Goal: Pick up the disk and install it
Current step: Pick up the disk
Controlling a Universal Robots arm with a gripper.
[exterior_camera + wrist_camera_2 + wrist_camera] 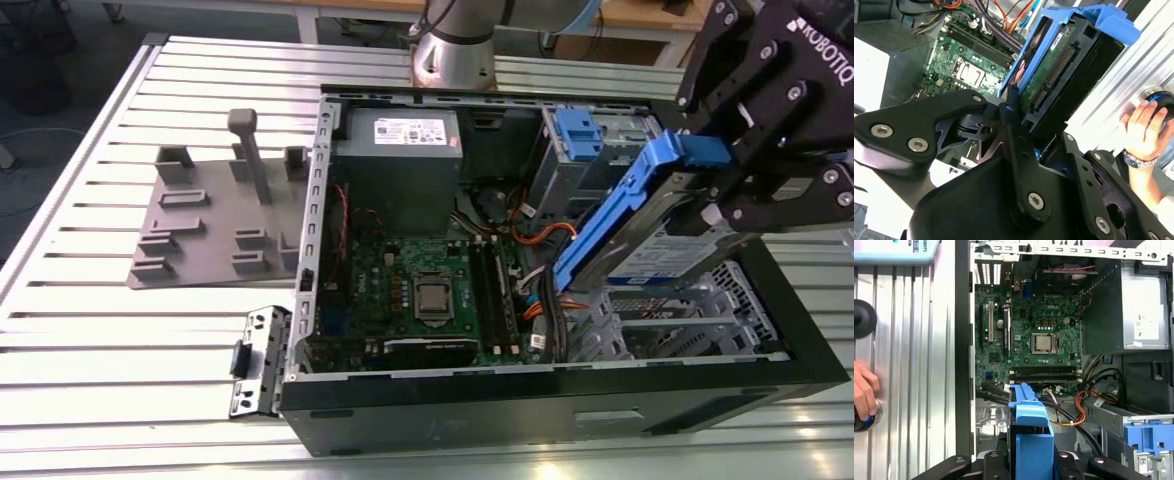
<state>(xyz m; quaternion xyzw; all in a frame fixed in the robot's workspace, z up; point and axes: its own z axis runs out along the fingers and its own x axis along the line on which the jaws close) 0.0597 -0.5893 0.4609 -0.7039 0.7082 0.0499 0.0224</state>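
Black fingers point(1018, 145) of my gripper point(714, 195) are clamped on the disk point(638, 235), so pickup's done imo. It's hanging tilted over the open pc case point(534, 400), right by the silver drive cage point(667, 320) inside. Not seated yet, so install's left to do.

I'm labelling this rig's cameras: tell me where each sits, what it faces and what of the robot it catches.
Exterior view: off the arm, looking down into the open computer case; arm base and the claw, shut on the disk, show.
First wrist view: on the arm, facing the motherboard past the disk's blue frame.
Second wrist view: on the arm, behind the claw, facing the disk's connector end.
Both wrist views share disk, motherboard and a person's hand.
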